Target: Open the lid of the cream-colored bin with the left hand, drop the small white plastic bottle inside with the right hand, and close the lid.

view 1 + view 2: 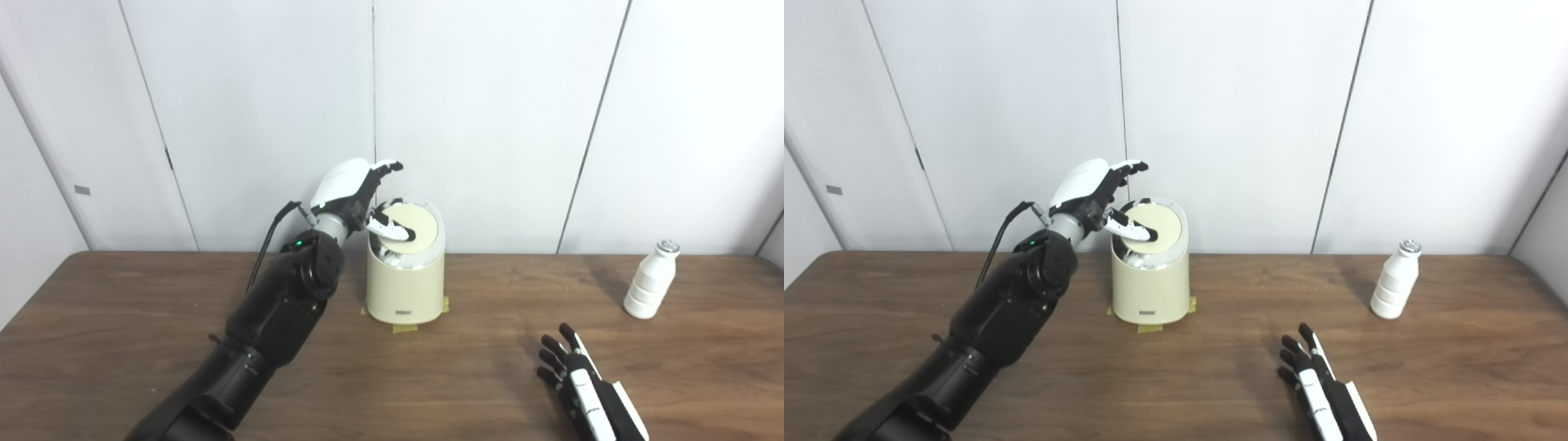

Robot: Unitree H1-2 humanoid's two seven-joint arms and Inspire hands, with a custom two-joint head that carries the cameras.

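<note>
Left robot hand pinches the tilted lid of the bin; right robot hand hovers open, fingers spread.

1. Right hand: its wrist and arm are cut off by the picture's bottom edge.
2. Left hand: its thumb covers part of the lid.
3. Bin: the interior is mostly hidden beneath the tilted lid; the small front label is too small to read.
4. Table: the near edge lies outside both views.
</note>
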